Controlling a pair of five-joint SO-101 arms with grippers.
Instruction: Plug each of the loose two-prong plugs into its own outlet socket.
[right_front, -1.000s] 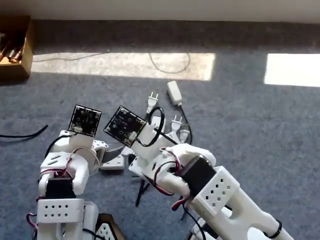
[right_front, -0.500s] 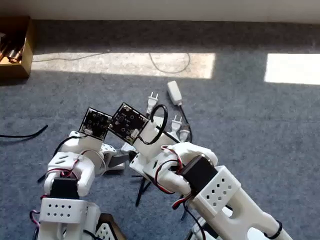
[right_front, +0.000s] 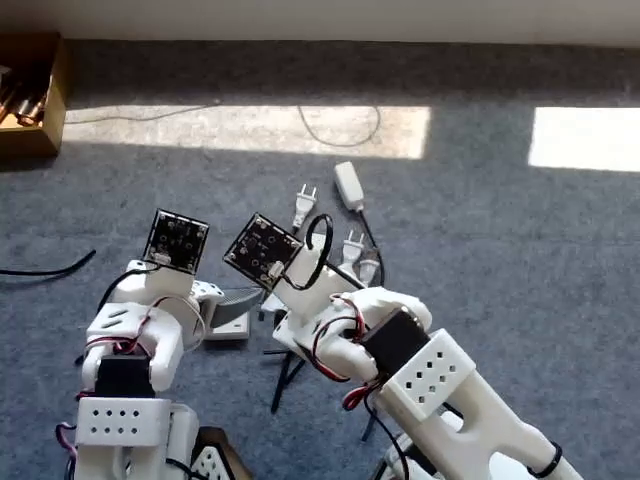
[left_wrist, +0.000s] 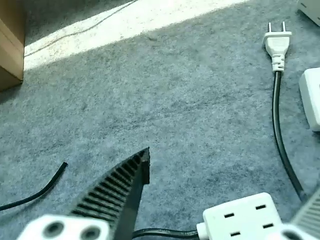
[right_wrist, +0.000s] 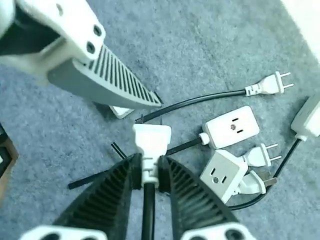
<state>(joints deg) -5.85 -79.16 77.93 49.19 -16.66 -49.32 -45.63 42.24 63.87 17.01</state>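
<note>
Right gripper (right_wrist: 150, 162) jaws clamped on a white two-prong plug with black cord (right_wrist: 151, 140), prongs pointing away from the wrist, held above the grey carpet floor (right_wrist: 210, 45); left gripper (left_wrist: 230, 172) jaws wide apart, low over the carpet, its grey ribbed finger (right_wrist: 107, 80) just beside the held plug in the right wrist view; a white plastic outlet socket on a black cord (left_wrist: 240, 217) lies on the carpet between the left jaws, slots facing up; two more white square outlet sockets (right_wrist: 232, 127) and (right_wrist: 222, 175) lie side by side near the right gripper; a loose white two-prong plug (left_wrist: 276, 42) lies flat on the carpet farther out, black cord trailing back; another small white plug (right_wrist: 262, 152) sits just beside the two sockets; white oblong adapter (right_front: 349, 185) beyond them; wooden box (right_front: 35, 100) well apart at the far corner.
</note>
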